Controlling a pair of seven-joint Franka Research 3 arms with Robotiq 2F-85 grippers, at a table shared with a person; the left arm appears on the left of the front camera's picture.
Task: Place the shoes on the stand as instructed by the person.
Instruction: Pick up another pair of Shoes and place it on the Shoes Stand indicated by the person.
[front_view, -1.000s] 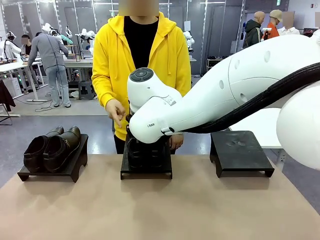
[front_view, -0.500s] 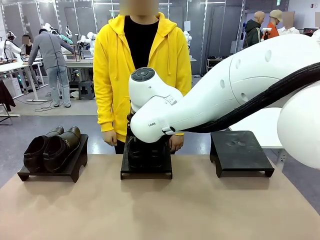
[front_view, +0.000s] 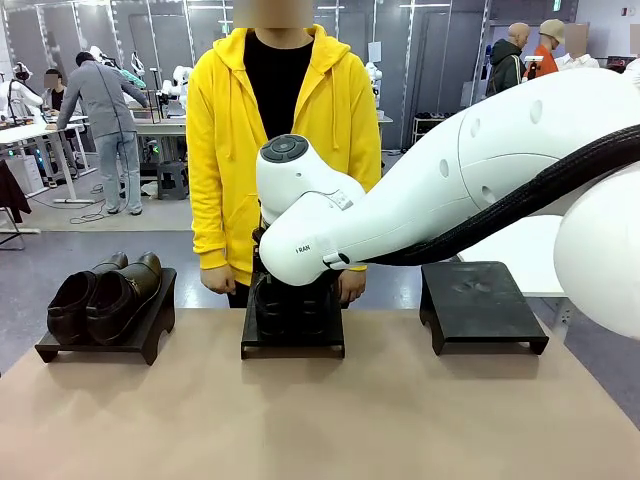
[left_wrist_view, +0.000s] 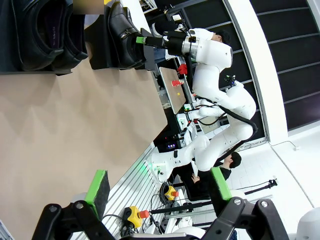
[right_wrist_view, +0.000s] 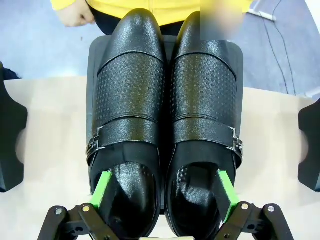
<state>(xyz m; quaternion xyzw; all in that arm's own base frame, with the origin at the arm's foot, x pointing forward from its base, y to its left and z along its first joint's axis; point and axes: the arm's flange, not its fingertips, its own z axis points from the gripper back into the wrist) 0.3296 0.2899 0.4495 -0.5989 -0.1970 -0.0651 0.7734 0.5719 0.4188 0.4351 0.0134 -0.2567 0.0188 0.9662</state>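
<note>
Even, bright overhead light fills the hall; soft shadows sit under the stands (front_view: 292, 340). Gloss glints on the black shoes (right_wrist_view: 167, 120). The wrist views bend at their edges, sharp otherwise.

In the front view, the glossy black shoes (front_view: 290, 300) on the middle stand (front_view: 293, 340) were largely hidden behind the right arm (front_view: 400, 210). In the right wrist view, their heels were cut off by the bottom edge, and contact of the green pads (right_wrist_view: 102, 187) could not be told.
</note>
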